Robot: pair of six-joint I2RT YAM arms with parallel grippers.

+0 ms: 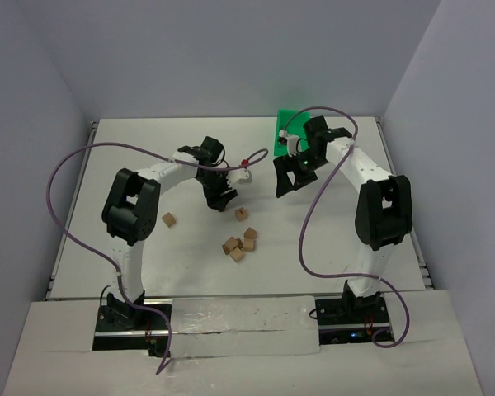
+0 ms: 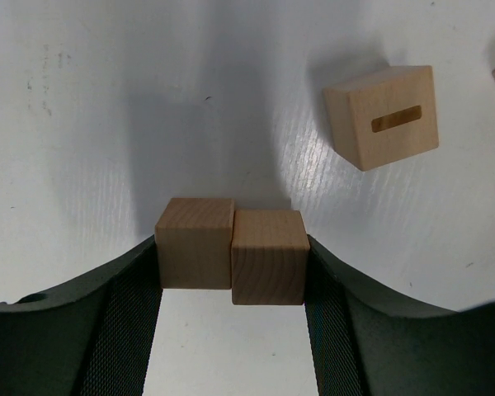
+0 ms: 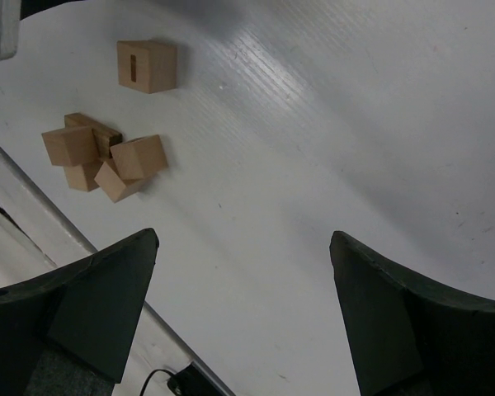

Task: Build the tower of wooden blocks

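Block pair (image 2: pixel 260 256): two cubes side by side, faces touching, the right one offset slightly toward the camera. My left end effector (image 2: pixel 231 276) is clenched on them, a finger (image 2: pixel 136 285) against each outer face. It sits low over the middle of the worktop (image 2: pixel 99 124).

Slotted block (image 2: pixel 384 115): flat on the worktop, slot up, near the pair but apart from it.

Top view: cluster (image 1: pixel 241 244) of loose blocks lies toward my bases. Lone block (image 1: pixel 169 219) sits off to the left, by my left arm.

Right end effector (image 1: pixel 293 176): released, jaws wide, nothing between them, hovering above the worktop in front of the green bin (image 1: pixel 286 121). Its camera sees the cluster and the slotted block.
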